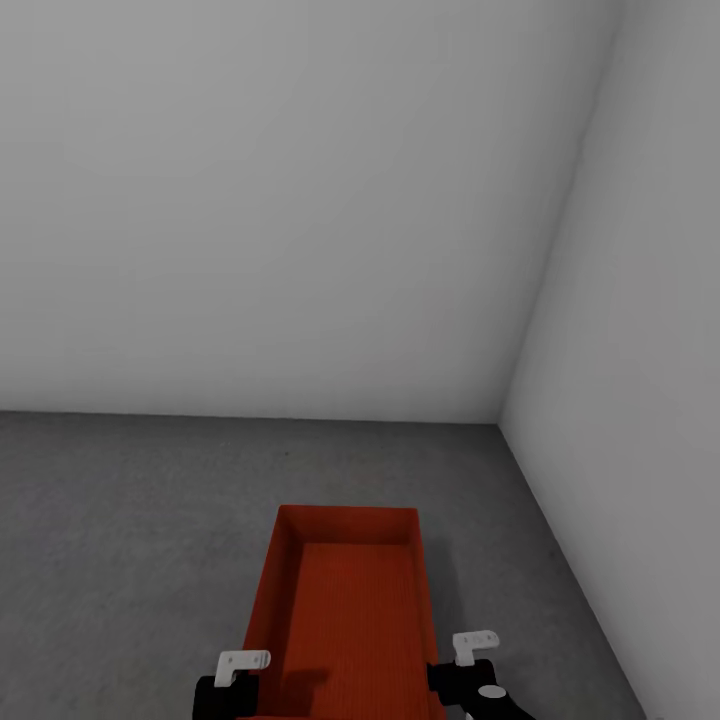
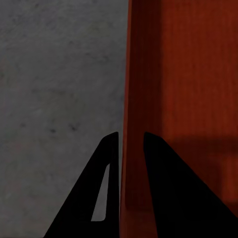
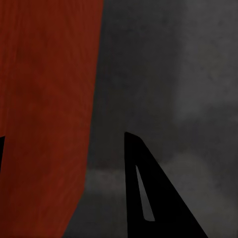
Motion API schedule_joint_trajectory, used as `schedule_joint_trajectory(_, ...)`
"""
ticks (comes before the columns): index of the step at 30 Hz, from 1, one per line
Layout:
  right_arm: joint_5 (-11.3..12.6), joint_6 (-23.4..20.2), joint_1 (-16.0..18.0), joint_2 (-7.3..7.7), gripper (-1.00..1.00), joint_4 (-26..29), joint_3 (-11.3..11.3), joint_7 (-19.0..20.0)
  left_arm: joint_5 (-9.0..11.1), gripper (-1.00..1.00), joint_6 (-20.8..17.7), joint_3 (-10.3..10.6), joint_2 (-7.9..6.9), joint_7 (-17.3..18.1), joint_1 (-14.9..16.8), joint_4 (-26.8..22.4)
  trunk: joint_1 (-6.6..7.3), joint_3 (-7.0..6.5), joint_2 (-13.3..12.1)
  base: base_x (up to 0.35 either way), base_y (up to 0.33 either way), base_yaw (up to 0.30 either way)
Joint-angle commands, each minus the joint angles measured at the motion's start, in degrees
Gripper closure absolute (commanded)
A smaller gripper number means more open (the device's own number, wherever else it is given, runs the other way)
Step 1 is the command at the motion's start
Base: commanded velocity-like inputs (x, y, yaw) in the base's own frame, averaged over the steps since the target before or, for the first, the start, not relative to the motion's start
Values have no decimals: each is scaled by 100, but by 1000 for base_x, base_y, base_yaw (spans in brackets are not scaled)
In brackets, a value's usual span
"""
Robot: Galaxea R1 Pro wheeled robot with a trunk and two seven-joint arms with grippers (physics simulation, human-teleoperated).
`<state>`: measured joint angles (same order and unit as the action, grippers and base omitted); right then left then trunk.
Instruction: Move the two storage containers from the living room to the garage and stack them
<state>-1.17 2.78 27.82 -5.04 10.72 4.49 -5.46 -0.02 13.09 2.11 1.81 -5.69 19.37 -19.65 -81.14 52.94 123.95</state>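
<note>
1 orange-red tub (image 1: 345,610) sits low in the garage corner, over the grey concrete floor (image 1: 120,520), its far end pointing at the pale wall (image 1: 280,200) and its near end between the 2 arms; whether it rests on the floor or hangs just above it, I cannot tell. The left gripper (image 2: 130,144) has its jaws nearly closed on the tub's left wall, 1 finger outside and 1 inside, the rim pinched between them. The right gripper (image 3: 64,141) stands at the tub's right wall with its jaws spread wide: 1 finger (image 3: 144,188) is outside, apart from the wall, the other barely shows at the picture's edge, so it does not look clamped. In the head view both wrists flank the tub's near end. The tub looks like light, stiff plastic, empty and topless; its flaring, smooth walls may slip from a shallow pinch, so the best hold is likely deep over the rim on the 2 long sides, opposite each other, to keep it level.
</note>
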Motion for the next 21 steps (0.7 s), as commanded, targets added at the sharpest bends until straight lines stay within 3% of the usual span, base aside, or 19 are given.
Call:
schedule_joint_trajectory(1, -24, 12, 4, 3, 100, -8, 26, -60, -7, 100, 20, -35, -2, -86, 5, -4, -21, 23, 44, 0, 0, 0)
schedule_joint_trajectory(21, -24, 12, 4, 3, 100, -5, 26, -60, -7, 100, 24, -35, 1, -85, 5, -4, -65, 147, 124, 0, 0, 0)
